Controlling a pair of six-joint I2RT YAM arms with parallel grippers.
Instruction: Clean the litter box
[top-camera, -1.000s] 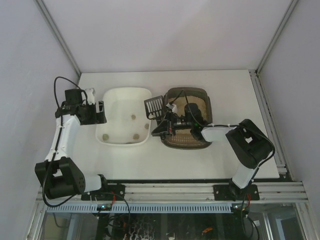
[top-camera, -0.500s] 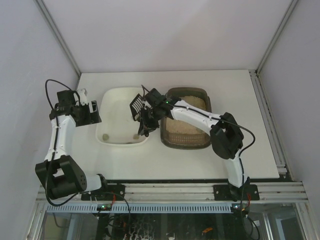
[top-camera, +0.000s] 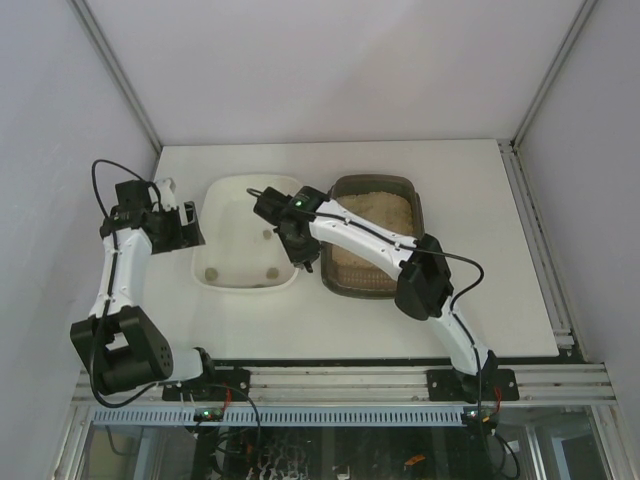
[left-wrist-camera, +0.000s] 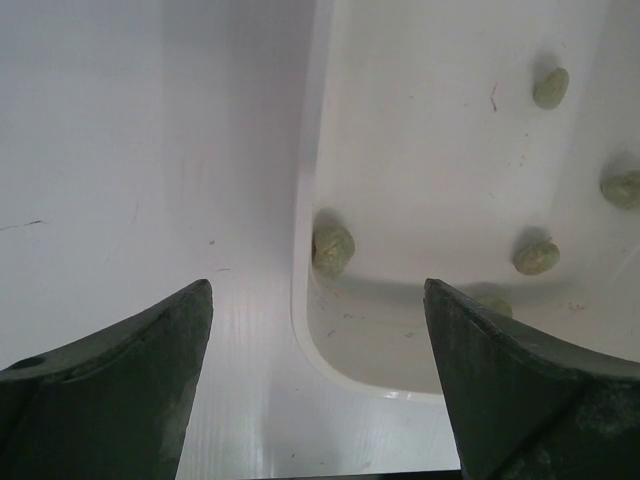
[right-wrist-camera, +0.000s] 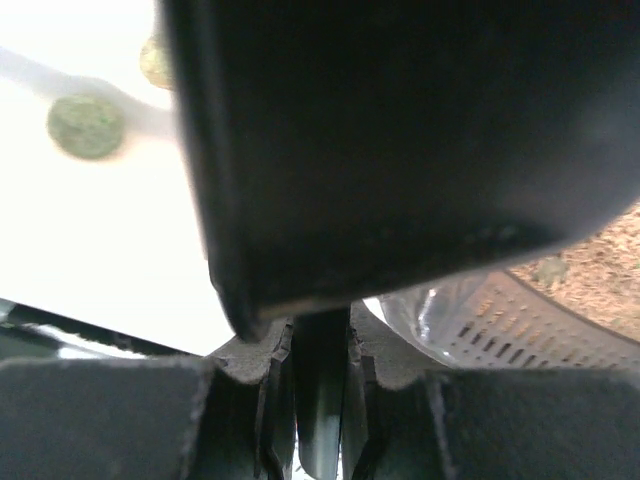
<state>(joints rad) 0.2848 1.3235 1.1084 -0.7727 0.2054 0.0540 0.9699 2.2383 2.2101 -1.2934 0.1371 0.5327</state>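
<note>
White tabletop (top-camera: 470, 190), matte, few scuffs. Plain pale-grey walls (top-camera: 330, 60): back, left, right. Aluminium posts (top-camera: 118, 80) run up both rear corners. Track (top-camera: 535, 240) along tabletop right edge. Aluminium rail (top-camera: 340, 382) across near edge, slotted grey cable duct (top-camera: 330, 414) below it. Light even, diffuse; shadows soft.

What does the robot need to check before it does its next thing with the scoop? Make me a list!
1. Right gripper shut tight on the scoop handle: ok.
2. Scoop fully over the white tray: cannot tell; the wrist view shows tray on one side and litter on the other.
3. Scoop empty: cannot tell; only its dark back shows.
4. Clumps lying in the white tray: ok, several are there.
5. Left gripper open, beside the tray and away from the scoop: ok.
6. Litter box free of clumps: cannot tell; the arm covers part of it.
</note>
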